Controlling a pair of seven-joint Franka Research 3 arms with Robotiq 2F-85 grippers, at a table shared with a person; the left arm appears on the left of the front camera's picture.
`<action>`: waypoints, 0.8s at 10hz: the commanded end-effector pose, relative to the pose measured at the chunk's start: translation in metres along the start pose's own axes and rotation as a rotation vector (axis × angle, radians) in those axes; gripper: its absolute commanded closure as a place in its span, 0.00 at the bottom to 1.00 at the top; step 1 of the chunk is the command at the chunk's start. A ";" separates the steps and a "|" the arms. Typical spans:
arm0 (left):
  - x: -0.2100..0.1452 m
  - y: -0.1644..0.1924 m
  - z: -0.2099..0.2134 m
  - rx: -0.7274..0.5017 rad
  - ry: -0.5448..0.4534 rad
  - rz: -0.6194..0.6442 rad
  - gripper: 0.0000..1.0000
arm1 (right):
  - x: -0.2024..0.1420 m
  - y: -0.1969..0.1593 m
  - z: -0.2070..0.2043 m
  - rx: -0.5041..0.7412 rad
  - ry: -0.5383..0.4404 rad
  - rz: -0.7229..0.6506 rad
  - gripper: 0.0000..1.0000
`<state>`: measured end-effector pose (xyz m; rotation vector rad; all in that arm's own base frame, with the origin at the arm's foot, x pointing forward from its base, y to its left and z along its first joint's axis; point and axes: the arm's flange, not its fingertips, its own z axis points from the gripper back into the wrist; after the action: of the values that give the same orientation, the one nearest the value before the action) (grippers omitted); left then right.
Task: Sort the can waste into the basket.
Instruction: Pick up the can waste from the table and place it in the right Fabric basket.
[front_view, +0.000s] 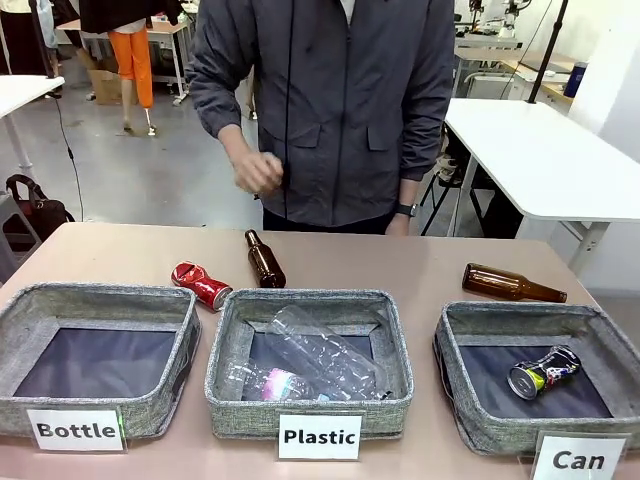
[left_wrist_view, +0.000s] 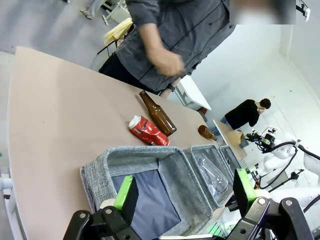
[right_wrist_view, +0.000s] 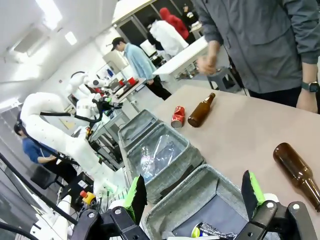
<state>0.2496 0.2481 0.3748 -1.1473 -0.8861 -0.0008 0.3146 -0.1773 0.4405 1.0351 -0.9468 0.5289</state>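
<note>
Red can on table, well beyond wide-spread left hand.

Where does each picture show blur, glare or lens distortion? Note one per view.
Front view: the person's raised hand is motion-blurred. Left wrist view: the tan table's edge bows, wide-angle. Right wrist view: ceiling lights blow out; the scene tilts.

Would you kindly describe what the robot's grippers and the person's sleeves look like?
The left gripper and right gripper match: black jointed fingers with bolt heads, tipped with bright green pads. The person wears a dark grey jacket with long sleeves and a dark wristwatch.
</note>
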 end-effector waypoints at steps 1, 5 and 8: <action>0.000 -0.001 -0.002 -0.015 -0.021 -0.018 0.00 | 0.003 0.001 -0.001 0.004 -0.025 0.004 0.00; 0.005 -0.007 -0.006 -0.041 0.041 -0.055 0.00 | 0.003 0.001 -0.001 0.004 -0.025 0.004 0.00; 0.064 -0.070 -0.094 -0.092 0.282 -0.344 0.00 | 0.003 0.001 -0.001 0.004 -0.025 0.004 0.00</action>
<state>0.3025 0.1870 0.4370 -1.0918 -0.8327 -0.3474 0.3148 -0.1769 0.4404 1.0359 -0.9453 0.5296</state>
